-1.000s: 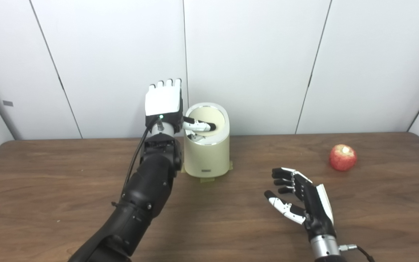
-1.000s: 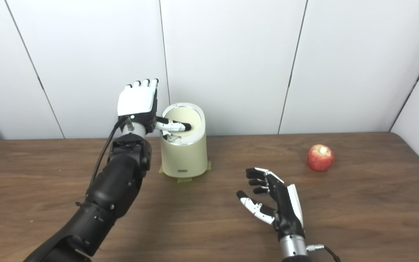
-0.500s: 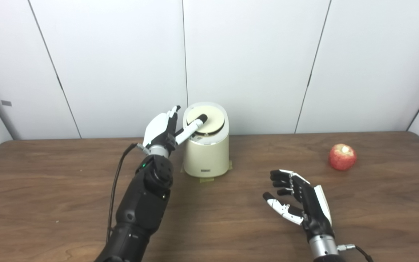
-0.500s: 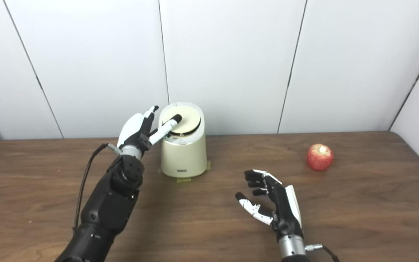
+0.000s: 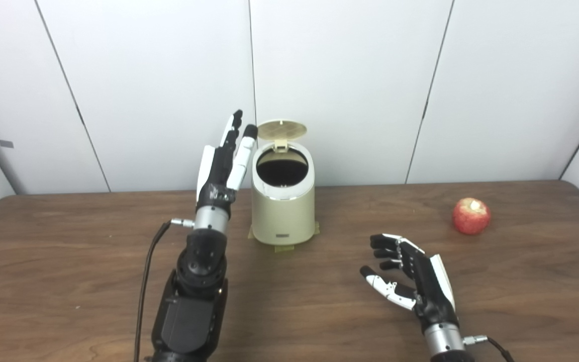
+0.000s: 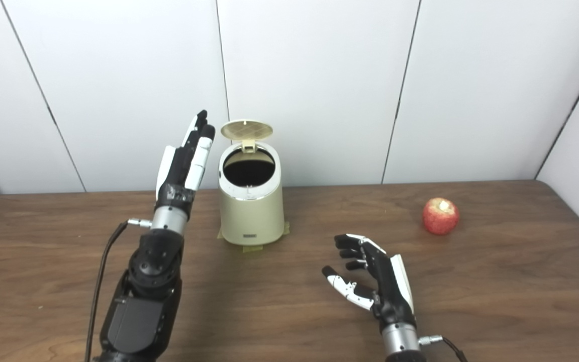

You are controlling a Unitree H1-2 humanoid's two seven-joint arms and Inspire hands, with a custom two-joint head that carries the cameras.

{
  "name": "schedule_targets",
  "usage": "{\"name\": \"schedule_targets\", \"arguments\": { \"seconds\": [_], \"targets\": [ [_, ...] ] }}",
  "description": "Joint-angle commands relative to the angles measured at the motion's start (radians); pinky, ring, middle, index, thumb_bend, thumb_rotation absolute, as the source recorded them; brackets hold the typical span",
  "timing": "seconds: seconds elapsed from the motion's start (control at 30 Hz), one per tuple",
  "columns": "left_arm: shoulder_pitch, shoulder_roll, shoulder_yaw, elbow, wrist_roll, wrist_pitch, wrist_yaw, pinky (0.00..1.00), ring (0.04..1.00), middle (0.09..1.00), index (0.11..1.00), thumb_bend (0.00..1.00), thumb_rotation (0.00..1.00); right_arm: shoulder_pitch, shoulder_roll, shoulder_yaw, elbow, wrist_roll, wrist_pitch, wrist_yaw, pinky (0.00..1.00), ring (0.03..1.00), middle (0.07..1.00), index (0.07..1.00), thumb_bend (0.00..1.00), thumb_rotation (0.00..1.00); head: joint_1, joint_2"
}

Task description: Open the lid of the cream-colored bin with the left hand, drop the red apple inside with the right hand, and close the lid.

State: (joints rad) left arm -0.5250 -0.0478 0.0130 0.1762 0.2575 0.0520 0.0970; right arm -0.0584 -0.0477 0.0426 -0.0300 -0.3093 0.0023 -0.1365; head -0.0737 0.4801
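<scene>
The cream-colored bin (image 5: 283,213) stands at the back middle of the table. Its round lid (image 5: 281,129) is tipped up behind the dark mouth. My left hand (image 5: 223,161) is raised just left of the bin, fingers straight and pointing up, open, apart from the bin and holding nothing. The red apple (image 5: 471,216) rests on the table at the far right. My right hand (image 5: 409,274) hovers low over the table's front middle, well left of the apple, open with curled fingers and empty.
White wall panels (image 5: 350,85) close off the space right behind the bin. The wooden table (image 5: 68,261) runs wide on both sides. A black cable (image 5: 146,281) hangs from my left wrist.
The lid was pressed by my left hand and has sprung up; the bin now stands open. My left hand pulled away from the lid and rose beside the bin. The right hand barely moved.
</scene>
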Motion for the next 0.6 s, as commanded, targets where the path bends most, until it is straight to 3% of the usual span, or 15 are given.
{"name": "schedule_targets", "arguments": {
  "seconds": [0.0,0.17,0.37,0.47,0.57],
  "targets": [
    [-0.014,0.018,0.011,-0.074,-0.027,-0.063,0.015,1.00,1.000,1.000,1.000,0.54,1.00,-0.027,-0.029,0.017,-0.009,-0.071,-0.033,-0.017,0.59,0.682,0.702,0.683,0.24,0.10,0.000,0.001],
    [0.088,0.039,0.023,-0.157,-0.080,-0.093,0.005,1.00,1.000,1.000,0.998,0.53,1.00,-0.027,-0.063,0.067,-0.065,-0.225,-0.029,-0.045,0.56,0.686,0.730,0.702,0.35,0.15,-0.001,-0.001],
    [0.214,0.084,0.030,-0.245,-0.157,-0.154,-0.033,1.00,1.000,1.000,0.986,0.51,1.00,-0.064,-0.099,0.065,-0.164,-0.338,-0.016,-0.048,0.55,0.684,0.728,0.733,0.57,0.18,-0.001,-0.001],
    [0.280,0.098,0.033,-0.281,-0.209,-0.187,-0.062,1.00,1.000,1.000,0.981,0.51,1.00,-0.110,-0.166,0.060,-0.245,-0.428,0.069,0.057,0.62,0.737,0.784,0.787,0.71,0.30,-0.004,-0.002],
    [0.338,0.112,0.037,-0.309,-0.250,-0.204,-0.089,1.00,0.990,0.997,0.974,0.55,1.00,-0.173,-0.248,0.035,-0.298,-0.424,0.143,0.190,0.66,0.798,0.867,0.856,0.86,0.38,-0.011,-0.006]
  ]
}}
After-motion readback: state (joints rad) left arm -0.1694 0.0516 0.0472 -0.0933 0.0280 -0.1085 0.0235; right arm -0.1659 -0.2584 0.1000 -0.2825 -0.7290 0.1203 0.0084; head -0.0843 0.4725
